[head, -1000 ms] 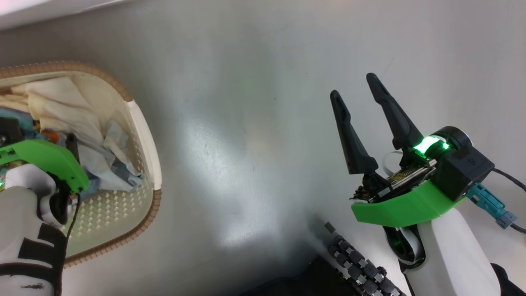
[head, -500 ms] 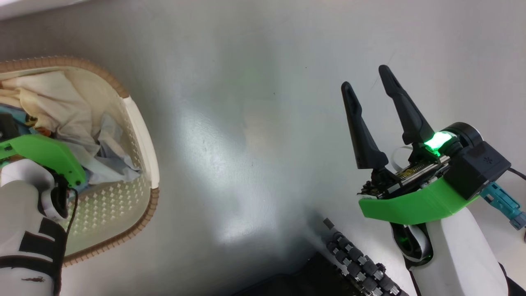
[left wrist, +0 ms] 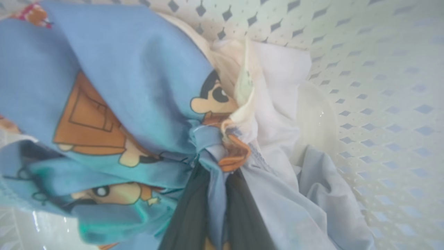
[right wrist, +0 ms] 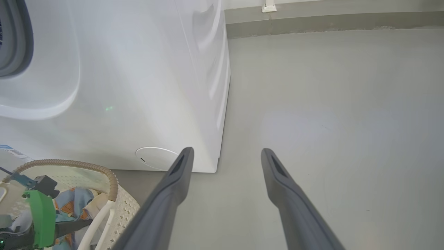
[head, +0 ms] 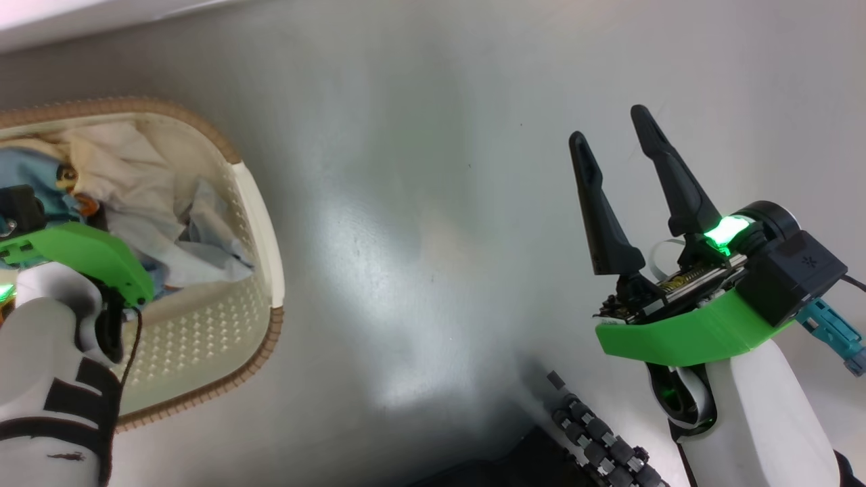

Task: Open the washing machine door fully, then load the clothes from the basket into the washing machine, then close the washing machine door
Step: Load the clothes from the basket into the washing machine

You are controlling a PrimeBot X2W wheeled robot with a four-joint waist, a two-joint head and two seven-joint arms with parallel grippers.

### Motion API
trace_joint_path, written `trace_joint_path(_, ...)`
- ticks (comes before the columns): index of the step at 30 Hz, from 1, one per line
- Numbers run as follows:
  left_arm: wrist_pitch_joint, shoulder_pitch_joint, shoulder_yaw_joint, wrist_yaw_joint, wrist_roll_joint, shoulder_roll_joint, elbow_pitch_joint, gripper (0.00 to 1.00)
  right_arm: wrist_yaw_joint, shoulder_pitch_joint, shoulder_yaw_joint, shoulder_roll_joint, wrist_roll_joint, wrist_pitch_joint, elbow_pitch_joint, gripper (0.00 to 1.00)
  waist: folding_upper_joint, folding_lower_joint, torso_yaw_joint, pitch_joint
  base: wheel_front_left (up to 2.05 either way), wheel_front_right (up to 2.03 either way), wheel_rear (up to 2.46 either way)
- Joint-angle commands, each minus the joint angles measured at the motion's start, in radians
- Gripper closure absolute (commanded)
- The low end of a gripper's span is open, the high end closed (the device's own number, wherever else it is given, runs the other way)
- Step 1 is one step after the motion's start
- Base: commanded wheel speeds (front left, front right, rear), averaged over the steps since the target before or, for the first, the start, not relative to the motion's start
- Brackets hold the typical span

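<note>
Left gripper [left wrist: 216,170] clamped on clothes [left wrist: 114,62] inside basket [head: 264,223]; right gripper [head: 609,125] spread wide, empty.

Grey floor [head: 419,203] under everything. White washing machine [right wrist: 121,86] standing on it, grey door seal [right wrist: 14,38] at top-left edge of right wrist view, round cap [right wrist: 156,158] low on the front panel. Cream basket on the floor just in front of the machine, on robot's left side, brown woven rim, perforated walls. Inside: light-blue cartoon-print fabric plus white and cream pieces, loosely piled. Left fingers [left wrist: 187,215] down in that pile, nearly together, fold of blue fabric pinched between the tips. Right gripper over bare floor, well apart from the basket, both fingers parted, nothing between them.
</note>
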Motion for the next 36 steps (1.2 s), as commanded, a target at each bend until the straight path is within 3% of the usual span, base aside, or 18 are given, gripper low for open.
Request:
trace_joint_path(1, -0.021, 0.043, 0.018, -0.004, -0.005, 0.022, -0.010, 1.00, 0.002, 0.031, 0.013, 0.000, 0.009, -0.005, -0.017, 0.00, 0.0000, 0.0000, 0.008, -0.014, 0.00, 0.00, 0.00)
trace_joint_path(21, -0.195, 0.219, 0.020, -0.039, -0.036, -0.044, -0.118, 1.00, 0.002, 0.091, -0.055, 0.000, -0.041, -0.005, 0.000, 0.00, 0.0000, 0.0000, 0.116, -0.230, 0.00, 0.00, 0.00)
trace_joint_path(28, -0.208, 0.322, 0.018, -0.027, -0.013, -0.078, -0.232, 1.00, 0.002, 0.135, -0.075, 0.000, -0.068, -0.005, 0.006, 0.00, 0.0000, 0.0000, 0.152, -0.326, 0.00, 0.00, 0.00)
trace_joint_path(36, -0.209, 0.479, 0.041, 0.002, 0.049, -0.122, -0.453, 1.00, 0.002, 0.193, -0.091, -0.018, -0.081, -0.005, 0.015, 0.00, 0.0000, 0.0000, 0.190, -0.436, 0.00, 0.00, 0.00)
